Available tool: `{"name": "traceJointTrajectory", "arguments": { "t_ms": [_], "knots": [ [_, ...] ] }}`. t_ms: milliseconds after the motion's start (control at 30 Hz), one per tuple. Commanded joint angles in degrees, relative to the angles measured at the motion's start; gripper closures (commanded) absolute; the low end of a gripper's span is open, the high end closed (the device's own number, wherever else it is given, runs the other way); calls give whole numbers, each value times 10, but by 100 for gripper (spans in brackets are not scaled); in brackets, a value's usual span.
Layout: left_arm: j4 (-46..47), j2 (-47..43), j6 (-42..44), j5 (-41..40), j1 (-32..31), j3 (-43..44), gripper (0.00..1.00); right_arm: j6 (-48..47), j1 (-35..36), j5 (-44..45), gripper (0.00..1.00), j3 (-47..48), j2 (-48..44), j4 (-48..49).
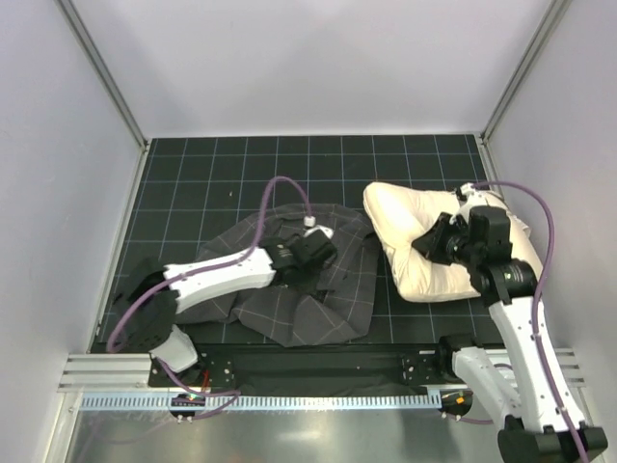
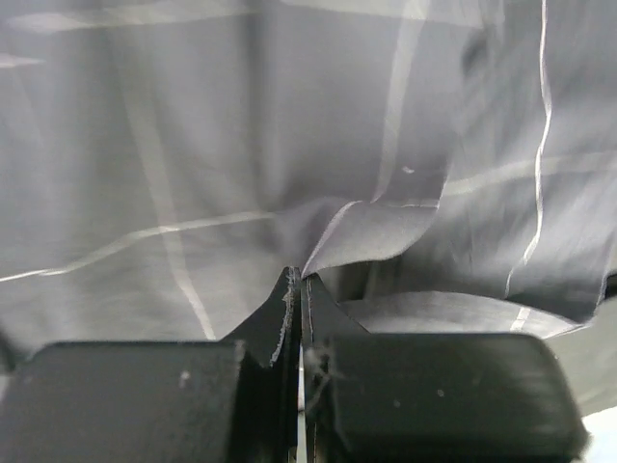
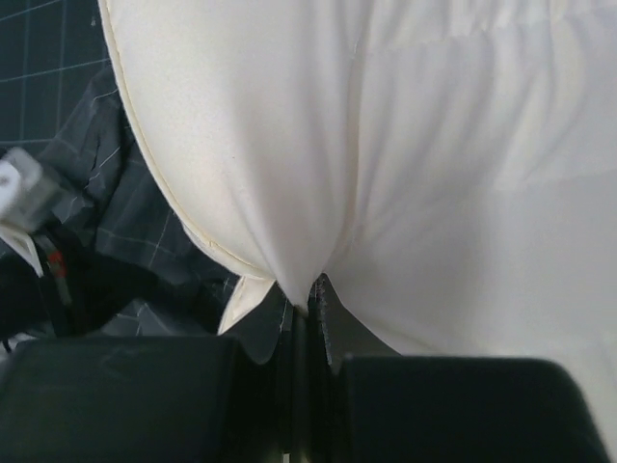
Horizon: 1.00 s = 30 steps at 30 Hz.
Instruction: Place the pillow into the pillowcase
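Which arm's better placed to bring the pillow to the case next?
Right. The right jaws are shut on a pinch of the pillow; the left jaws are shut on the pillowcase, so left probably just holds it.

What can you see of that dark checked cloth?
The pillowcase is thin dark grey fabric with fine light check lines. It lies crumpled and creased on the black gridded mat, left of centre, and a folded-over edge shows in the left wrist view. The left claw is shut on a pinch of it. Its right side lies beside the pillow, which is not inside yet.
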Motion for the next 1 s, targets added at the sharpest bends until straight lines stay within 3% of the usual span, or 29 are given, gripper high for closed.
{"name": "traceJointTrajectory", "arguments": {
  "t_ms": [0,400,633,967],
  "knots": [
    [62,-79,-44,-26,38,-43,100,30,2,-110,96,-14,-60,30],
    [148,-208,-132,-70,41,-154,100,30,48,-264,96,-92,-139,-41],
    [187,-274,-143,-75,40,-208,100,66,155,-211,96,-128,-147,-67],
    [179,-289,-153,-95,34,-207,100,71,236,-141,96,-139,-85,-81]
  ]
}}
